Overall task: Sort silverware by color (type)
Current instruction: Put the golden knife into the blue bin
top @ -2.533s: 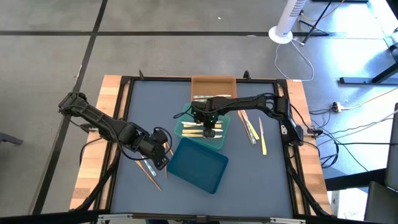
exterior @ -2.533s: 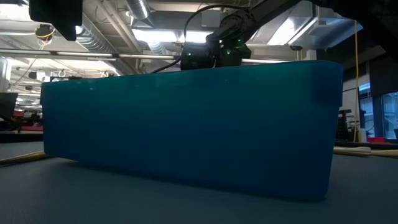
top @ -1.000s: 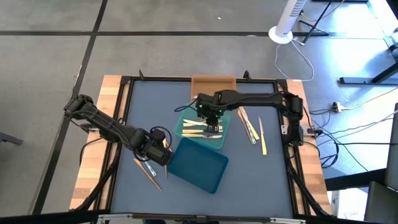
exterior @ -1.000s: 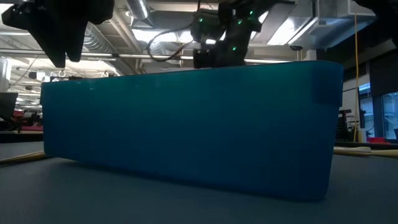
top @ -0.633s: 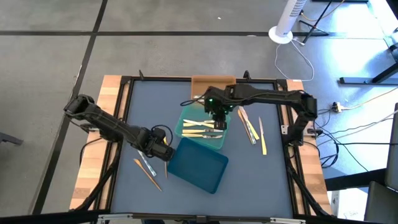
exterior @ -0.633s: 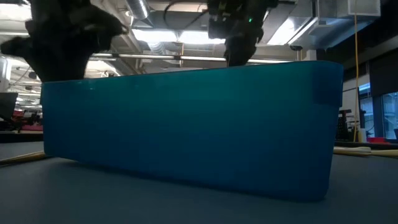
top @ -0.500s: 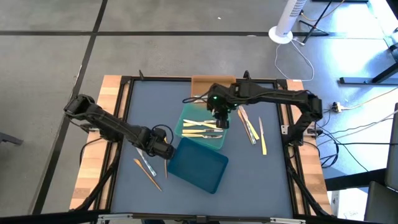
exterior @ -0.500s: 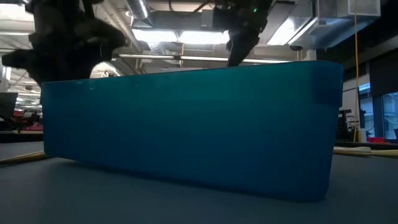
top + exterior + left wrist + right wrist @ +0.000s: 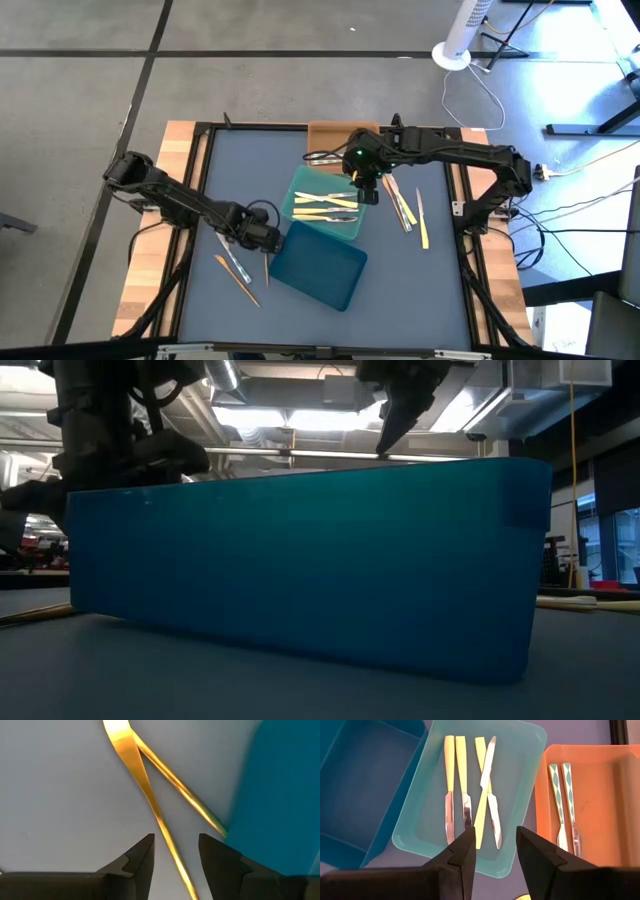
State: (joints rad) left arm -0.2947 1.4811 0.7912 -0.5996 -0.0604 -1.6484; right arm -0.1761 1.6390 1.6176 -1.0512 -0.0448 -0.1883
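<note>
The left end effector, fingers spread and holding nothing, hangs low over two crossed orange-tan utensils lying on the surface just beside the dark blue tray. The right end effector, fingers parted and empty, hovers above the teal-green tray, which adjoins the dark blue tray and holds four pale yellow knives. Beyond it, the orange tray holds two patterned utensils.

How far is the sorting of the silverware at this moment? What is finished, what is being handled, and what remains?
Done: four knives lie in the teal-green tray, two patterned utensils in the orange tray. The dark blue tray looks empty.

In hand: nothing held. The left gripper is open over an orange-tan utensil on the mat; the right gripper hovers empty above the teal-green tray.

Left: the orange-tan utensils by the left gripper and the loose pieces right of the trays.
</note>
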